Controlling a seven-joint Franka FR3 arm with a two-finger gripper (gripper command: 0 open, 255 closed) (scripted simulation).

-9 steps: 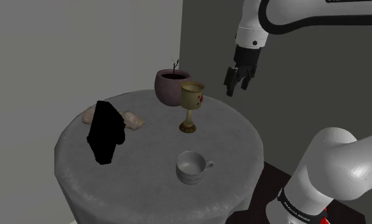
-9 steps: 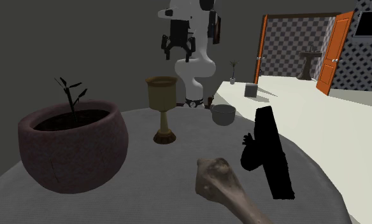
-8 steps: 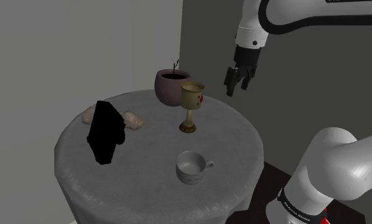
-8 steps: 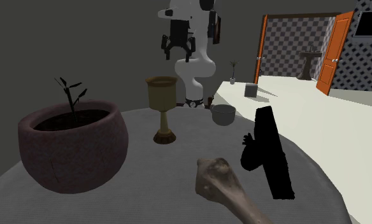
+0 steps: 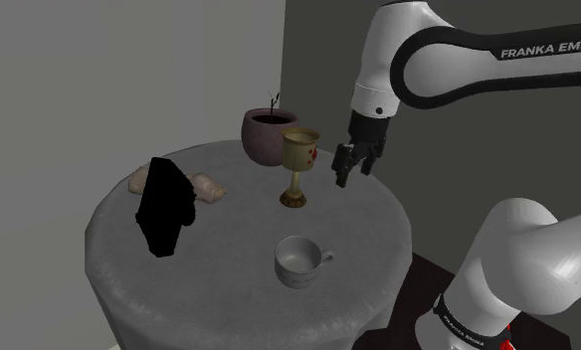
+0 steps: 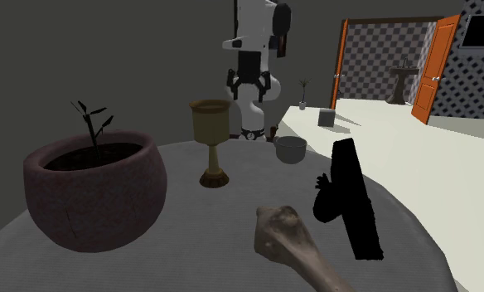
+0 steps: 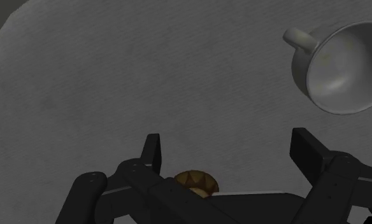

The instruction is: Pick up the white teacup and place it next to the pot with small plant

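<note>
Pot with small plant (image 5: 270, 136) at the far edge of the table (image 5: 229, 239), no teacup beside it yet. White teacup (image 5: 300, 262) sits upright near the front edge, untouched. Gripper (image 5: 349, 171) hovers above the table, fingers spread, empty. Grasp, carry and placing all left to do.

Shoulder cam high beside arm (image 5: 378, 50), looking down on table (image 5: 358, 209). 2nd ext cam low, close by pot (image 6: 95, 195), facing arm across same table. Wrist cam close over tabletop.
</note>
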